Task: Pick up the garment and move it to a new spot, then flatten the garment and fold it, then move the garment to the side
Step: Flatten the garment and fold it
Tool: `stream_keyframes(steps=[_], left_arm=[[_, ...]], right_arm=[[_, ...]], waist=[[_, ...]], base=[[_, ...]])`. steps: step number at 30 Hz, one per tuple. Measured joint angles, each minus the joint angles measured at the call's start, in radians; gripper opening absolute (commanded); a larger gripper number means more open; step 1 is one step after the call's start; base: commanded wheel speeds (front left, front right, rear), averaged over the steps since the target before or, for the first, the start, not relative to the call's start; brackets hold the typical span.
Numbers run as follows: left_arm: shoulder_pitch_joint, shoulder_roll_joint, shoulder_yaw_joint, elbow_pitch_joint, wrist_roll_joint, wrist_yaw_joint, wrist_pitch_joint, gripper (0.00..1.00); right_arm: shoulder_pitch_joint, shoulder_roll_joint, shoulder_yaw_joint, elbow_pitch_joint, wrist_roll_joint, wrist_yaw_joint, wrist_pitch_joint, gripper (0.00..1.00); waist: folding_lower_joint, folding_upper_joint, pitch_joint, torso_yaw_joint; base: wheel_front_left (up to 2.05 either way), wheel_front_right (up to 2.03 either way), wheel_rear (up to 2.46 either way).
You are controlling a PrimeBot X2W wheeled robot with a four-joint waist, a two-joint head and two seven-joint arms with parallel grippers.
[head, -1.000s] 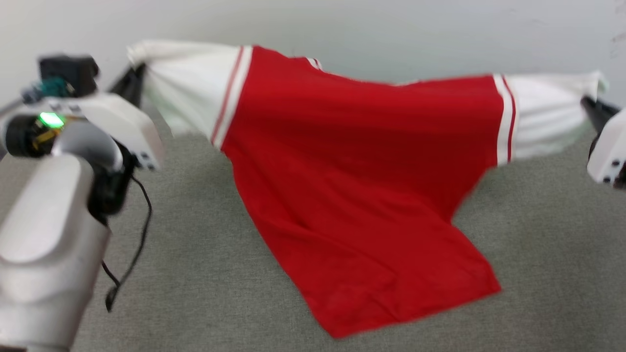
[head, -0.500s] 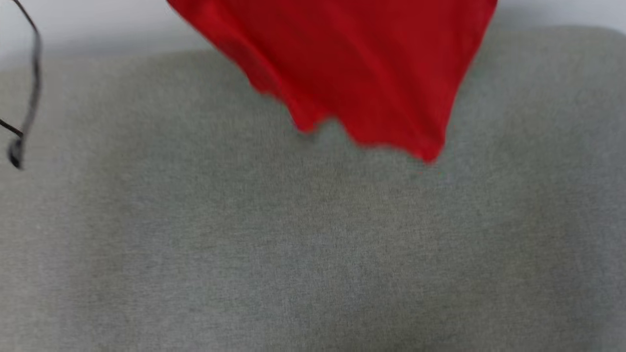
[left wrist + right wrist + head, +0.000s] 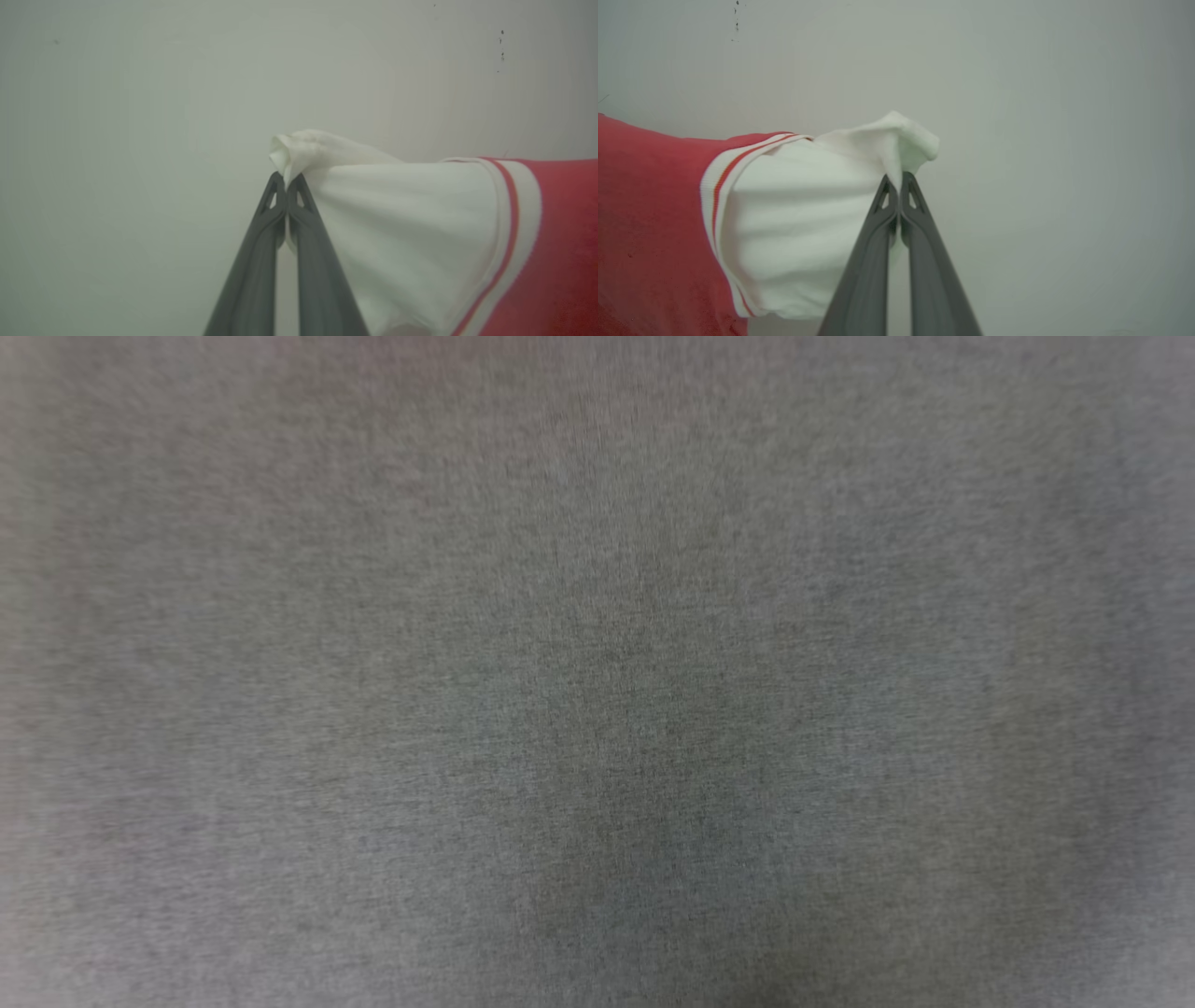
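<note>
Both garment (image 3: 411, 224) sleeves pinched by left tool (image 3: 286, 179), right tool (image 3: 900, 179), head camera dipped onto grey surface (image 3: 597, 672)

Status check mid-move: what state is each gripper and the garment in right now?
garment: held up by both white sleeve tips, cloth bunched at each grip.
left gripper: shut on one sleeve tip.
right gripper: shut on the other sleeve tip.
grey surface: flat, blurred in the head view.

The right gripper (image 3: 900, 179) pinches the shirt's (image 3: 658, 210) white sleeve (image 3: 803, 224) tip, cloth hanging left against a pale wall (image 3: 1064, 140).
</note>
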Motion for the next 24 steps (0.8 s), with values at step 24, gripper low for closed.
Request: stream_keyframes(steps=[24], left_arm=[[0.220,-0.074,0.021,0.072,-0.110,-0.044,-0.130,0.00]], right_arm=[[0.237,0.016,0.123,-0.018,0.105,0.000,-0.063,0.00]], waist=[[-0.0001,0.0000,0.124,0.017]], base=[[0.00,0.00,0.00]])
